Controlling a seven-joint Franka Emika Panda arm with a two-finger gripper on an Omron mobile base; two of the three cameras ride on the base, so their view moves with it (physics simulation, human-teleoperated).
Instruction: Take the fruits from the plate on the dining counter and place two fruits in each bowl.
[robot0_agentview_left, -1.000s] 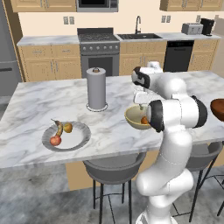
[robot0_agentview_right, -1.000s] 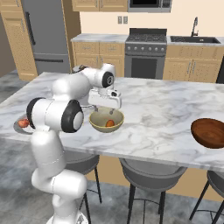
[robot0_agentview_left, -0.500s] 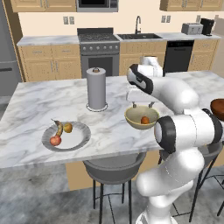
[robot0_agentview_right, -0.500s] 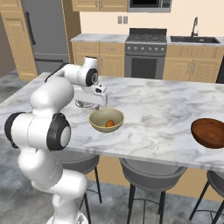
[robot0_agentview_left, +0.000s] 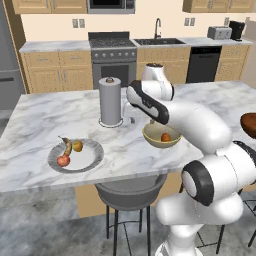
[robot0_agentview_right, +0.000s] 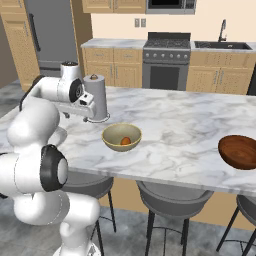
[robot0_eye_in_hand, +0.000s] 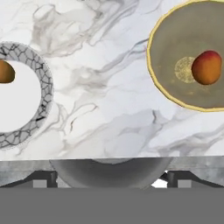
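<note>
Between the tan bowl (robot0_agentview_left: 161, 136) and the plate (robot0_agentview_left: 76, 156), above the dining counter (robot0_agentview_left: 40, 117), the gripper (robot0_agentview_right: 90, 103) hangs with its jaws spread wide and nothing between them. One orange fruit (robot0_eye_in_hand: 206, 67) already lies in the tan bowl, at 2 o'clock in the hand view, while the plate's patterned rim sits at 9 o'clock there.

On the plate wait a red fruit (robot0_agentview_left: 63, 160), a yellow-green fruit (robot0_agentview_left: 77, 146) and a small banana (robot0_agentview_left: 67, 145), all close together; the step in hand looks like fetching the next one. To do it well, the hand should probably come straight down over a single fruit, jaws wide, choosing the red one at the near edge so the fingers do not nudge its neighbours.

A paper-towel roll (robot0_agentview_left: 110, 101) stands just beside the arm's path at 1 to 2 o'clock from the plate, so a low sweep should keep to the counter's near side. Bare marble lies open between plate and bowl. Far along the counter, the dark bowl (robot0_agentview_right: 239, 151) sits near the edge and holds nothing that I can see.
</note>
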